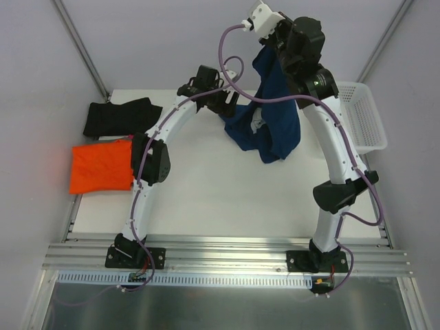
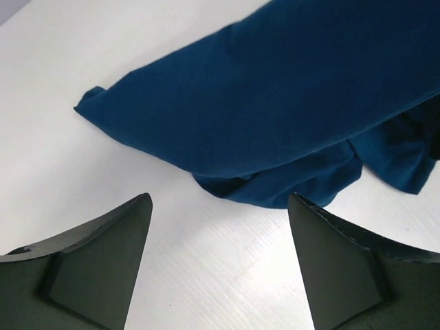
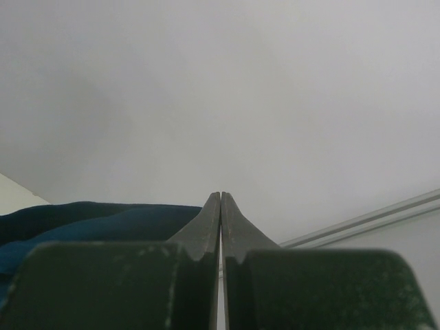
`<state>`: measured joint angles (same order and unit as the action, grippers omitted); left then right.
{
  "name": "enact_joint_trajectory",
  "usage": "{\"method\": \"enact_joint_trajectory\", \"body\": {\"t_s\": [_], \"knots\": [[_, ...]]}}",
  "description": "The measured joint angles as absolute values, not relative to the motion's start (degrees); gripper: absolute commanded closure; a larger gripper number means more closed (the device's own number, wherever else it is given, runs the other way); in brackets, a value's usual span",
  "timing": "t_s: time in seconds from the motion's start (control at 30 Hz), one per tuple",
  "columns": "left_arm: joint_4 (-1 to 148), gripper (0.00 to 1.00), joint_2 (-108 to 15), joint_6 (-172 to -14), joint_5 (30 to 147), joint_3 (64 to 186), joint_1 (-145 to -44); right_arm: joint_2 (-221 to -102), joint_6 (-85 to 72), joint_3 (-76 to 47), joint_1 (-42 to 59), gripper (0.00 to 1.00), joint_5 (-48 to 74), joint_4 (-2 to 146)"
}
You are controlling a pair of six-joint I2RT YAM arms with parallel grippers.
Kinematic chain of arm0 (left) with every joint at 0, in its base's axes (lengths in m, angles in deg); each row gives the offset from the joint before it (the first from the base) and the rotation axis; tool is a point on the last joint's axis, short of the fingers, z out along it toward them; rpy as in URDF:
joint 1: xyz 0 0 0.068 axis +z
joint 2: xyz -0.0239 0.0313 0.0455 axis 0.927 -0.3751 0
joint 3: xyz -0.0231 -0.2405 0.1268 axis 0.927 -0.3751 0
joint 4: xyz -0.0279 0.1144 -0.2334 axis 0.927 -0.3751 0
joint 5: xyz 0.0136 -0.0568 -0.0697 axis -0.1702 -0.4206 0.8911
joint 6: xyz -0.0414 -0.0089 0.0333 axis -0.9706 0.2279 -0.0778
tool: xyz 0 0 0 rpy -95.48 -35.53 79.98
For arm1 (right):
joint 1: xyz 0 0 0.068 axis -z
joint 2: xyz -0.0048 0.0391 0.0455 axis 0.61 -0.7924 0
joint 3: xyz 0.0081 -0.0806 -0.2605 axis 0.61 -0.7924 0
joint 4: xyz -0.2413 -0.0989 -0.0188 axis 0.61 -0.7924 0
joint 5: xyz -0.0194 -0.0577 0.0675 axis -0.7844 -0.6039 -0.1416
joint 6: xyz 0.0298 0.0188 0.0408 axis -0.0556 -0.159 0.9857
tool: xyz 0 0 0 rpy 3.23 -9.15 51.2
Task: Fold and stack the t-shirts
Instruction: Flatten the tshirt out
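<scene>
A white lattice basket (image 1: 363, 115) sits at the right edge of the white table (image 1: 227, 199), near its far corner.

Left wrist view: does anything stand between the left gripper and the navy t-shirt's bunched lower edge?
Nothing visible does. Only bare table lies between the open left gripper and the navy t-shirt, whose lower folds rest on the table just ahead.

I note navy blue cloth t-shirt (image 1: 275, 117), plain in left wrist view; bright orange cloth t-shirt (image 1: 101, 168); black cloth t-shirt (image 1: 117, 115); white plastic lattice basket (image 1: 362, 113).
</scene>
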<state>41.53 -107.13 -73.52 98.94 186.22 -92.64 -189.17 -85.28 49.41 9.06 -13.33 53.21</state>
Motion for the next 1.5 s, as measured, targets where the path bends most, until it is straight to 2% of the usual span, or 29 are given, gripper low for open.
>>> {"method": "enact_joint_trajectory", "body": {"t_s": [0.33,0.6,0.77,1.0,1.33,1.5], "knots": [[40.5,0.18,-107.1,-66.7,94.7,182.7,-96.5,-189.2,-82.8,50.6,11.4,0.99,-13.2,52.7],[41.3,0.15,-111.5,-64.4,90.9,188.6,-99.2,-189.2,-82.3,51.4,11.2,0.99,-12.7,52.4],[44.8,0.11,-118.6,-61.3,82.3,194.0,-100.1,-189.0,-81.6,51.4,10.5,0.99,-12.6,51.8],[49.0,0.10,-121.2,-56.6,68.3,190.8,-98.4,-187.5,-81.8,51.3,10.4,0.99,-12.7,51.5],[51.9,0.08,-113.2,-54.1,58.4,189.9,-86.1,-185.0,-80.6,51.7,13.5,0.99,-12.8,48.3],[52.5,0.07,-102.4,-52.3,57.0,188.6,-86.3,-182.8,-80.6,50.8,14.3,0.99,-12.9,47.2]]}}
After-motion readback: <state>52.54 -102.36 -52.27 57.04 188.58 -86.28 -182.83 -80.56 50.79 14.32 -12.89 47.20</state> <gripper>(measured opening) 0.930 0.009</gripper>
